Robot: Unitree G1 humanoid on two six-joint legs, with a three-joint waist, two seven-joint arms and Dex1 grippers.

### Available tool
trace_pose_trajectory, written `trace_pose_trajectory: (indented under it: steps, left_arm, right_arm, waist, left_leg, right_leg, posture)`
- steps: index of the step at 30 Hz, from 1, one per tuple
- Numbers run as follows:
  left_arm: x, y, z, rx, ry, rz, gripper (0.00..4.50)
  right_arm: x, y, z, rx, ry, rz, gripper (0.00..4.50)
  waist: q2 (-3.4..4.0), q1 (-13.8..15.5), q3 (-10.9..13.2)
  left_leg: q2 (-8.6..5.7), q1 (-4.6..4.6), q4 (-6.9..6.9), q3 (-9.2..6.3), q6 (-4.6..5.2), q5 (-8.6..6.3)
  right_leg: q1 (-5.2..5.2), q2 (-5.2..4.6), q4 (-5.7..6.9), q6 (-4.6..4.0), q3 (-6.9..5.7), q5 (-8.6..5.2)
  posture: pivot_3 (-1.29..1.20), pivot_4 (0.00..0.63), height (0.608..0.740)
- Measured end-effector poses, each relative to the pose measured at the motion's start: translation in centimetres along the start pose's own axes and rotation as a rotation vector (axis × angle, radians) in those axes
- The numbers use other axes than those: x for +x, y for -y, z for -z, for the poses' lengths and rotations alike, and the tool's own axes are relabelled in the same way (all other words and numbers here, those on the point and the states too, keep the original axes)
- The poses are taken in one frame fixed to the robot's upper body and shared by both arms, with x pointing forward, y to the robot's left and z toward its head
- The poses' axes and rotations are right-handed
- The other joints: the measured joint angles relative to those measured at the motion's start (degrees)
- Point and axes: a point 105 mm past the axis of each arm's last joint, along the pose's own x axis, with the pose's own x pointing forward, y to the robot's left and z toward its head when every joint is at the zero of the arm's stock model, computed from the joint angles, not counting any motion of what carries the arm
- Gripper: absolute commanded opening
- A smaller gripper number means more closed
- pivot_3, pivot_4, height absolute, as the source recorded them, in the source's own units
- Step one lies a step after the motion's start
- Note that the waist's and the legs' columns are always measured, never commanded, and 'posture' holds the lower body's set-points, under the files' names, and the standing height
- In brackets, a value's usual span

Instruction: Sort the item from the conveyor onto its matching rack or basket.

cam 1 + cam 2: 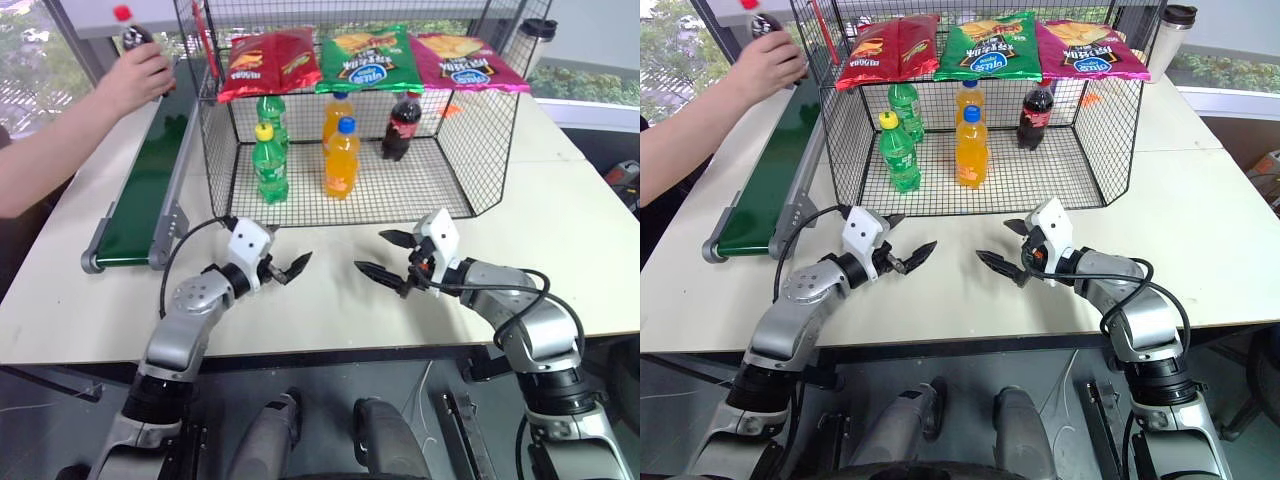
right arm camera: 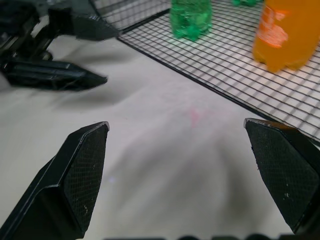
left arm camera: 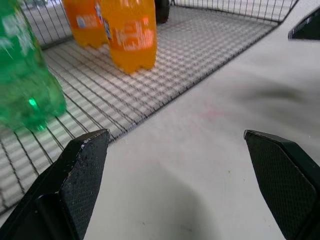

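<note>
Our left gripper (image 1: 290,266) and right gripper (image 1: 383,257) hang spread and empty; the cola bottle (image 1: 133,36) looks light, smooth, best clasped mid-body.

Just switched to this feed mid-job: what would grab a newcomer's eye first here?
The black wire basket at the table's middle: chip bags on its top shelf, green, orange and cola bottles on its floor. At far left, a person's hand holds a cola bottle over the conveyor. In front of the basket, the left gripper and right gripper hang open and empty, facing each other.

Bright daylight, soft shadows, wrist views blurred.
</note>
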Motion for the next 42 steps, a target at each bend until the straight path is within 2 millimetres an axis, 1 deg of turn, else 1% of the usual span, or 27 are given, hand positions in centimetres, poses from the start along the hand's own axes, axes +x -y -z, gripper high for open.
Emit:
trace_pose_trajectory:
  steps: [3,6,8,10,16,20,24,28,30,34,42]
  left_arm:
    - [-0.7,-2.1,-1.8,-0.019,0.043,-0.074,4.5]
    - [-1.5,-3.9,-3.7,-0.005,0.084,-0.142,4.5]
    - [-2.2,-5.1,-4.6,0.013,0.098,-0.195,4.5]
    - [-2.8,-5.8,-5.1,0.023,0.109,-0.235,4.5]
    - [-5.4,-7.0,-5.9,0.015,0.125,-0.359,4.5]
    - [-7.1,-8.1,-5.1,-0.054,0.11,-0.447,4.5]
    - [-8.5,-9.6,-4.5,-0.095,0.109,-0.542,4.5]
    - [-10.7,-12.6,-2.7,-0.146,0.074,-0.72,4.5]
    - [-11.6,-13.6,-1.9,-0.159,0.056,-0.787,4.5]
    - [-12.0,-14.2,-1.0,-0.16,0.031,-0.844,4.5]
    - [-11.9,-14.6,-0.5,-0.171,0.025,-0.854,4.5]
  right_arm:
    - [0.3,-0.4,-1.8,-0.025,0.034,-0.043,4.49]
    - [0.7,-0.8,-3.5,-0.048,0.071,-0.079,4.49]
    - [0.9,-1.0,-4.5,-0.061,0.093,-0.101,4.49]
    - [1.1,-1.3,-5.1,-0.064,0.108,-0.12,4.49]
    - [1.5,-2.5,-5.9,-0.066,0.122,-0.202,4.49]
    - [1.7,-3.7,-6.9,-0.103,0.143,-0.258,4.49]
    - [2.0,-4.2,-7.3,-0.121,0.149,-0.286,4.49]
    - [2.5,-4.9,-7.4,-0.123,0.157,-0.319,4.49]
    - [2.5,-4.9,-7.4,-0.126,0.159,-0.32,4.49]
    - [2.8,-5.3,-7.4,-0.125,0.159,-0.335,4.49]
    - [3.0,-5.5,-7.3,-0.128,0.158,-0.332,4.49]
  waist:
    - [0.0,-0.1,0.0]
    - [0.0,-0.1,0.0]
    - [0.0,-0.1,0.0]
    - [0.0,0.0,0.0]
    - [-0.01,0.0,0.0]
    - [-0.01,0.0,0.0]
    - [-0.02,0.1,0.0]
    - [-0.02,0.0,0.0]
    - [-0.03,0.0,0.0]
    - [-0.06,0.1,0.0]
    - [-0.06,0.0,0.0]
  left_leg:
    - [0.03,0.0,0.0,-0.04,0.0,0.0]
    - [0.02,0.0,0.0,-0.04,0.0,0.0]
    - [0.0,0.0,0.0,-0.03,0.0,0.0]
    - [-0.01,-0.01,-0.01,-0.02,0.0,0.0]
    - [0.0,-0.01,0.0,-0.03,0.0,0.0]
    - [0.01,0.0,0.0,-0.04,-0.01,0.0]
    - [0.01,0.0,0.0,-0.04,-0.01,0.0]
    - [0.01,0.0,-0.01,-0.04,-0.01,0.0]
    - [0.01,-0.01,-0.01,-0.03,-0.01,0.0]
    - [-0.01,-0.01,0.0,-0.03,-0.01,0.0]
    - [0.0,-0.01,-0.02,-0.03,-0.02,-0.01]
  right_leg:
    - [-0.01,0.02,0.01,0.02,-0.03,-0.01]
    - [-0.01,0.02,0.01,0.02,-0.04,-0.01]
    - [-0.01,0.02,0.0,0.01,-0.04,0.0]
    - [-0.01,0.03,-0.01,0.01,-0.04,0.0]
    - [-0.01,0.02,0.0,0.01,-0.03,0.0]
    - [-0.01,0.02,0.01,0.01,-0.03,-0.01]
    - [-0.01,0.01,0.0,0.0,-0.04,0.0]
    - [-0.03,0.02,0.0,0.0,-0.03,0.0]
    - [-0.03,0.01,0.0,0.0,-0.03,0.0]
    - [-0.03,0.01,0.0,0.0,-0.03,0.0]
    - [-0.04,0.01,0.0,0.0,-0.03,0.0]
  posture:
    - [0.0,0.15,0.738]
    - [0.0,0.15,0.738]
    - [0.0,0.15,0.738]
    - [0.0,0.15,0.738]
    - [0.0,0.15,0.738]
    - [0.0,0.15,0.738]
    - [0.0,0.15,0.738]
    - [0.0,0.15,0.738]
    - [0.0,0.15,0.738]
    - [0.0,0.15,0.738]
    - [0.0,0.15,0.738]
